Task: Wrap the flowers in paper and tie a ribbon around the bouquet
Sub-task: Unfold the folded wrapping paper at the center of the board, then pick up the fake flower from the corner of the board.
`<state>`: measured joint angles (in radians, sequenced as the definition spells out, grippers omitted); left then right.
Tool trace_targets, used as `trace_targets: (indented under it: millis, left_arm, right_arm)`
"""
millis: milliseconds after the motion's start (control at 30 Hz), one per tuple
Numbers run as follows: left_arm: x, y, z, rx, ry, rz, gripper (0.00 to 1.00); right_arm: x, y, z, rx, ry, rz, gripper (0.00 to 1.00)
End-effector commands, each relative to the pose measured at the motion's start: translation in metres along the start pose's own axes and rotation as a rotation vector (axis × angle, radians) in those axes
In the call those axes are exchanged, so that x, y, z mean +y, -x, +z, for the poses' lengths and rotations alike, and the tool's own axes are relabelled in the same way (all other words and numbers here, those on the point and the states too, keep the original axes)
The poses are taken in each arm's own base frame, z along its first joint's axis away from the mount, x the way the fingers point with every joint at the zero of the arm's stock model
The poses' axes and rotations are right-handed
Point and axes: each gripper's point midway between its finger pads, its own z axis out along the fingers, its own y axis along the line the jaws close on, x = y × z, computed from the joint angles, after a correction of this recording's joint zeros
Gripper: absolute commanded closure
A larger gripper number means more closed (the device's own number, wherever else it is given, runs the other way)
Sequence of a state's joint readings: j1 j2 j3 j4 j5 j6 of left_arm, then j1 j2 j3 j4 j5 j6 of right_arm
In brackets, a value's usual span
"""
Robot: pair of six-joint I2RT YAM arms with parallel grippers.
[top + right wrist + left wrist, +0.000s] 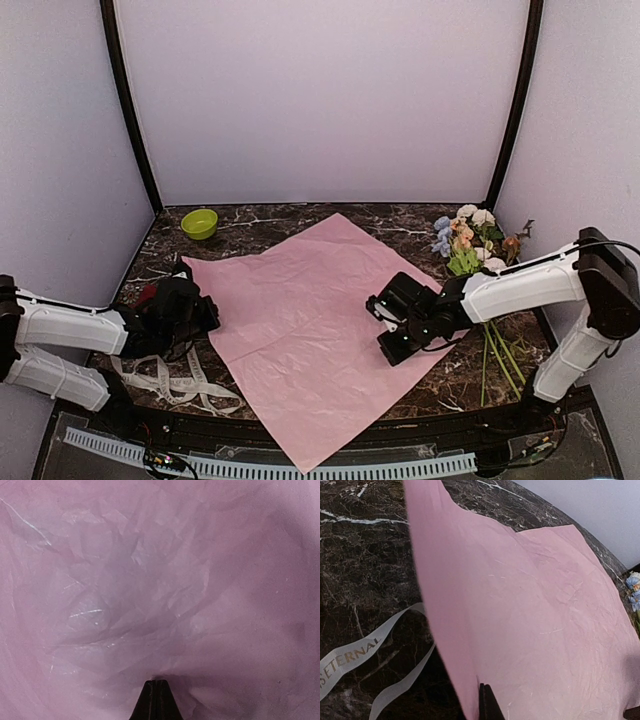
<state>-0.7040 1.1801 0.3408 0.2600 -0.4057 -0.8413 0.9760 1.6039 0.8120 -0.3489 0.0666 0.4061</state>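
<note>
1. The big, thin, pale pink sheet of paper (pixel 300 320) lies spread out on the dark marble table (pixel 270 222)
2. The bunch of fake flowers (pixel 468 235) with long green stems lies just beside the paper's right edge
3. The long cream ribbon (pixel 175 382) lies in loops by the paper's left edge
4. The left gripper (pixel 487 700) is squeezed closed at that left edge; I cannot tell if it pinches any paper
5. The right gripper (pixel 156 695) is closed too, its tip on crinkly paper

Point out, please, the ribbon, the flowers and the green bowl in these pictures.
ribbon (pixel 355 660): left wrist view, on the printed stretch of the band.
flowers (pixel 464 236): top external view, on the peach blooms of the cluster.
green bowl (pixel 199 234): top external view, on its near outer wall.
</note>
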Motion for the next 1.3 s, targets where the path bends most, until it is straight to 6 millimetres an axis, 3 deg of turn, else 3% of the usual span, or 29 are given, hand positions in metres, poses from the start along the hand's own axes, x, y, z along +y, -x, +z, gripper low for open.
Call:
trace_targets:
  millis: [0, 133, 300, 467, 533, 633, 867, 1033, 1133, 1267]
  left_arm:
    - [-0.007, -0.005, 0.007, 0.039, -0.015, 0.006, 1.00]
    - [0.000, -0.012, 0.011, 0.062, 0.030, -0.014, 1.00]
    - [0.010, -0.015, 0.008, 0.078, 0.069, -0.032, 0.98]
    - [0.013, 0.002, -0.004, 0.034, 0.104, -0.022, 0.33]
    - [0.013, 0.018, -0.011, -0.011, 0.134, 0.005, 0.17]
    - [0.010, 0.040, -0.022, -0.050, 0.177, 0.081, 0.05]
    - [-0.009, 0.063, -0.028, -0.085, 0.146, 0.210, 0.03]
    - [-0.018, 0.063, -0.026, -0.090, 0.103, 0.235, 0.03]
    - [-0.017, 0.059, -0.024, -0.085, 0.099, 0.252, 0.04]
    - [-0.018, 0.058, -0.022, -0.081, 0.098, 0.264, 0.04]
  right_arm:
    - [-0.032, 0.004, -0.022, -0.011, -0.091, 0.054, 0.99]
    - [-0.070, 0.010, -0.023, -0.036, -0.148, 0.143, 0.94]
    - [-0.087, 0.024, -0.040, -0.085, -0.170, 0.184, 0.86]
    - [-0.142, 0.031, -0.073, -0.168, -0.256, 0.312, 0.57]
    - [-0.168, 0.026, -0.081, -0.157, -0.306, 0.367, 0.53]
    - [-0.204, 0.015, -0.089, -0.122, -0.392, 0.435, 0.53]
    - [-0.260, 0.015, -0.074, -0.068, -0.381, 0.554, 0.55]
    - [-0.275, 0.012, -0.049, 0.011, -0.387, 0.568, 0.60]
    - [-0.279, 0.009, -0.039, 0.042, -0.400, 0.568, 0.71]
    - [-0.282, 0.008, -0.038, 0.044, -0.415, 0.566, 0.91]
